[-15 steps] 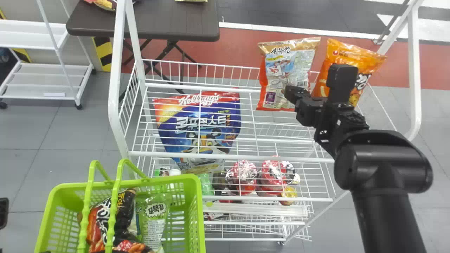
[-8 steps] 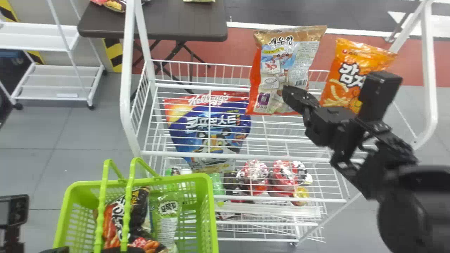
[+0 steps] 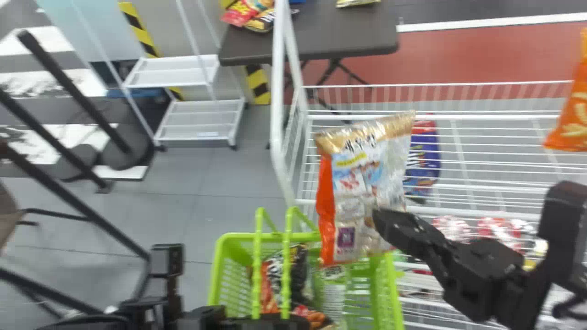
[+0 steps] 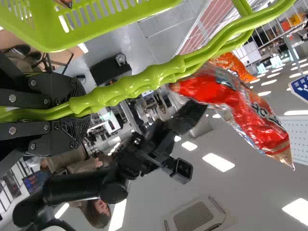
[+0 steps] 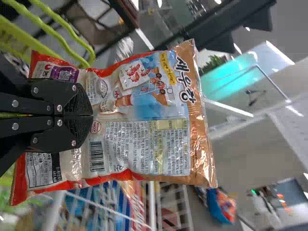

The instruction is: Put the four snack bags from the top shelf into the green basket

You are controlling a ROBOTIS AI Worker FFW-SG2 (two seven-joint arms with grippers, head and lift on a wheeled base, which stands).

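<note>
Handles [image 3: 286, 270] of the green basket [image 3: 224, 243]: both clenched in the left gripper [image 3: 202, 316], low in the head view. Inside the basket: one dark snack bag [image 3: 298, 270] with red parts and, beside it, one green-and-white snack bag [image 3: 334, 298]. Next, one red-and-gold snack bag [image 3: 357, 183], gold end up, overlapping the basket's far rim in the head view; contact with the rim, cannot tell. Same bag grasped near its lower end by the right gripper [image 3: 380, 222], fingers pressed together on it. Farther, white wire top shelf [image 3: 486, 117], with one orange snack bag [image 3: 571, 114] at the head view's right edge. Below the wires: blue package [image 3: 426, 158] and red-and-white packages [image 3: 451, 228]. Farthest, dark table [image 3: 312, 43] with colourful packets [image 3: 250, 11]; white rack [image 3: 195, 119] left of it.
</note>
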